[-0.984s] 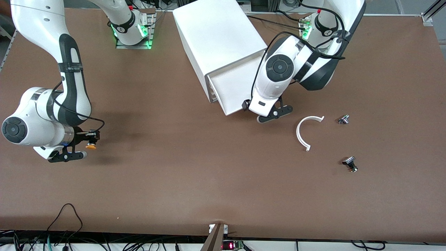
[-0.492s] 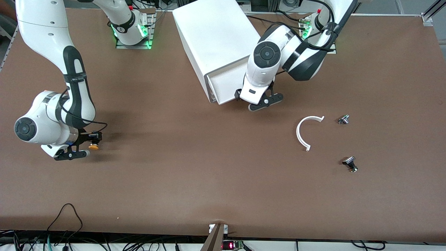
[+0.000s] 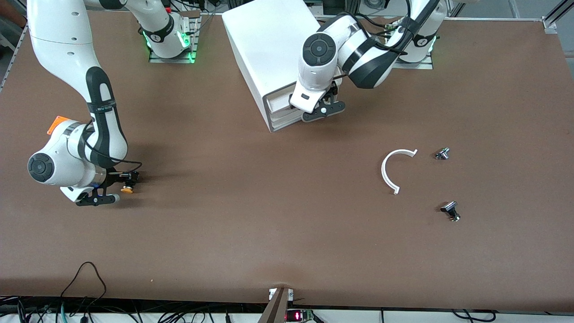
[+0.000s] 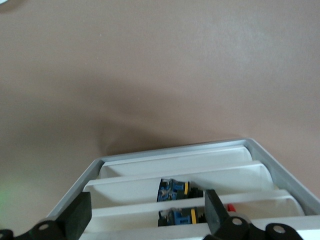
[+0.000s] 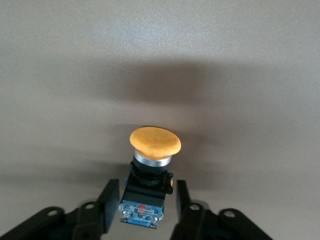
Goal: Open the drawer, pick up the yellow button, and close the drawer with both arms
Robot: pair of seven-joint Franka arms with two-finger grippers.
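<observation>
The white cabinet [image 3: 273, 45] stands near the arms' bases. Its uppermost drawer [image 3: 279, 102] sits pushed in, about level with the three lower ones. My left gripper [image 3: 314, 112] is right in front of the drawer fronts, open, with nothing between the jaws. In the left wrist view the left gripper [image 4: 145, 222] spans the slim white drawer fronts, and blue-bodied parts [image 4: 172, 191] show through the gaps. My right gripper [image 3: 123, 186] is low over the table at the right arm's end, opening around the orange-capped button [image 3: 127, 189]. In the right wrist view the button [image 5: 155, 142] points away from the right gripper [image 5: 145, 207].
A white curved strip [image 3: 389, 172] lies toward the left arm's end. Two small black-and-metal parts [image 3: 442, 154] [image 3: 450, 210] lie beside it. An orange piece [image 3: 56, 123] shows by the right arm's elbow. Cables hang along the table's near edge [image 3: 85, 287].
My left arm has pushed the pulled-out drawer back into the cabinet and followed it in. My right gripper has moved a little toward the table's middle with the button.
</observation>
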